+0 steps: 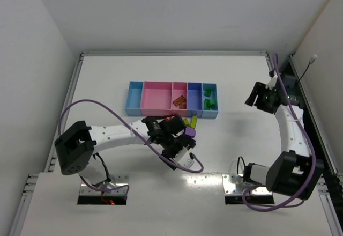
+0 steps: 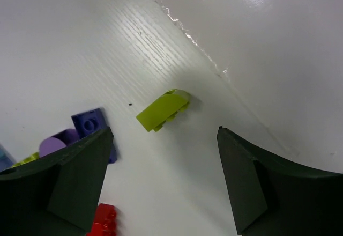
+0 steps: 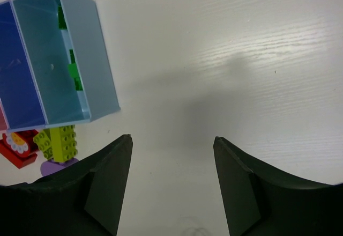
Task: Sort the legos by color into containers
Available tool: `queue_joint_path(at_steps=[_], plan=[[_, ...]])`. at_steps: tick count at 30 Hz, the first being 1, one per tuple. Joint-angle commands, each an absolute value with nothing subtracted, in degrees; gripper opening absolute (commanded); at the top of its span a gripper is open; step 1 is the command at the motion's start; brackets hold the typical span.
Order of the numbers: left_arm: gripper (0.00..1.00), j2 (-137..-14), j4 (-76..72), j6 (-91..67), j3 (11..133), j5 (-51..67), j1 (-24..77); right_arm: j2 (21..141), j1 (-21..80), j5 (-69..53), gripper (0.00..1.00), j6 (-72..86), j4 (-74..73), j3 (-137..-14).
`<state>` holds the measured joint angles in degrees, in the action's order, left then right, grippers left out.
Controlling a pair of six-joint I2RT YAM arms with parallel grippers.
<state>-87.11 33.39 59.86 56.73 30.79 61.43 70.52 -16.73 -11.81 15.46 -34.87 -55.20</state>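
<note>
Left gripper [image 2: 163,139]: wide open and holding nothing. It hangs low over the white table [image 1: 107,80], with one finger on each side of a single brick.

Brick between the fingers: a small yellow-green plastic brick with one rounded end [image 2: 163,109]. It lies flat on the table, touches neither finger, and is a little apart from the other loose pieces.

How it will handle: I judge it very light, stiff and smooth, so it may slide away or pop out when the fingers close.

Where to take hold: across its two flat long sides, not on the rounded end. It lies oblique to my fingers, so I would turn the wrist first.

Loose pieces beside it: one dark purple square brick [image 2: 88,122], one light purple round piece [image 2: 53,145], one red brick [image 2: 104,220], and a sliver of a second yellow-green piece at the edge of the view.

Containers: one row of joined shallow plastic bins [image 1: 134,97] with five compartments, namely light blue, large pink, small pink, blue-violet and light blue.

Already sorted: orange bricks [image 1: 179,101], two as far as I can tell, in the small pink compartment; at least three green bricks [image 1: 210,104] in the far light blue one. I see nothing in the other three.

Right gripper [image 3: 172,142]: wide open, empty, over bare table just beside that light blue end bin.
</note>
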Motion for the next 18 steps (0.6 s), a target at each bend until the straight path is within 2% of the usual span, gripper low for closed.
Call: queue_joint_path(at_steps=[1,5,9,14,18], plan=[[0.84,-88.9,30.6,72.1,56.9,33.8,61.5,68.7,-17.9,-14.5,0.65,16.3,-34.5,-54.1],[0.80,-93.0,37.9,86.5,61.5,34.4,59.8,68.2,-19.1,-16.3,0.65,16.3,-34.5,-53.6],[0.78,-100.0,55.3,105.8,69.4,35.1,56.6,67.7,-20.1,-16.8,0.65,16.9,-34.5,-53.0],[0.69,-104.7,59.4,112.1,74.4,34.5,54.7,67.1,-21.3,-17.9,0.65,16.9,-34.5,-51.9],[0.69,-105.3,60.6,115.4,73.7,34.5,54.1,66.5,-21.9,-18.5,0.65,16.9,-34.5,-50.9]])
